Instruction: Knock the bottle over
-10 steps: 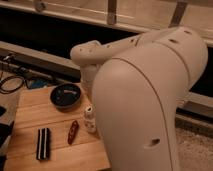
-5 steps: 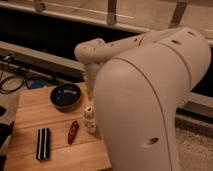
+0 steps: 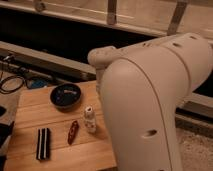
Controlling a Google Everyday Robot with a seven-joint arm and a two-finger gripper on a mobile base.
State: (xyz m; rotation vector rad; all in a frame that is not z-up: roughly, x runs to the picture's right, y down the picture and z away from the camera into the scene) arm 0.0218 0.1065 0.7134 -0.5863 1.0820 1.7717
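The bottle (image 3: 89,119) is small, whitish and translucent with a white cap. It stands upright on the wooden table (image 3: 30,107), close to the left edge of my big white arm (image 3: 150,100). The arm's upper joint (image 3: 102,56) hangs above and behind the bottle. My gripper is not visible; it is hidden behind the arm's links or out of the picture. Nothing touches the bottle that I can see.
A round black bowl sits behind and left of the bottle. A dark red elongated object (image 3: 73,132) lies to the bottle's left, and a black striped block (image 3: 43,143) lies further left. Cables (image 3: 12,82) lie beyond the table's left end.
The arm's upper joint has shifted slightly to the right. The bottle stands upright in the same spot.
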